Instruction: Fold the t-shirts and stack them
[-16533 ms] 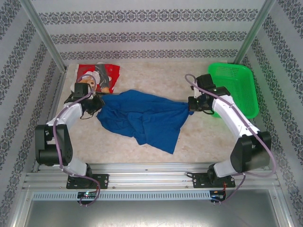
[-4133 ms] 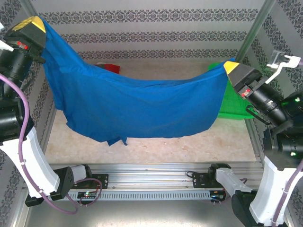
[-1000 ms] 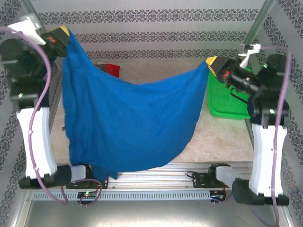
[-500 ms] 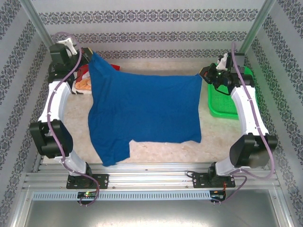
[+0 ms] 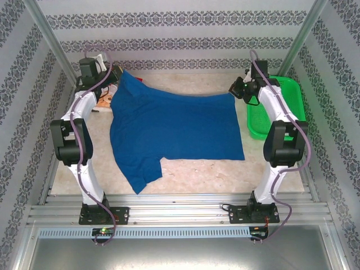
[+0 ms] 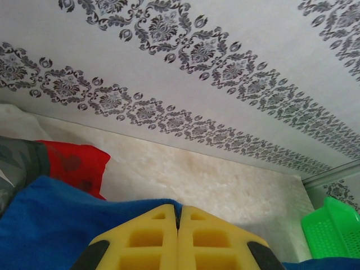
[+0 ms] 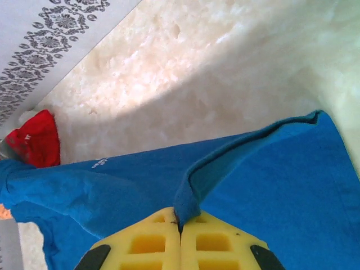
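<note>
the large royal-blue cloth t-shirt point(image 5: 174, 126) lies spread across the middle of the pale marbled worktop point(image 5: 225, 171), its far edge drawn out between the two arms, one sleeve pointing to the near left. holding both far corners looks meant to pull the cloth flat so it can be folded. the left jaws are pressed together at the far-left corner, which rises off the worktop to meet them. the right jaws are pressed together on a ridge of the far-right corner

the overhead view gives the whole outline and the green mesh plastic basket point(image 5: 260, 125) just beside the right arm. the right wrist view shows the blue fold running straight into the seam between the yellow fingers point(image 7: 146, 242), so the pinch is plain. the left wrist view has blue cloth right up against its closed fingers point(image 6: 143, 239) and the red printed cloth t-shirt point(image 6: 76, 166) just beyond, at the far left near the patterned back wall point(image 6: 185, 56)
</note>
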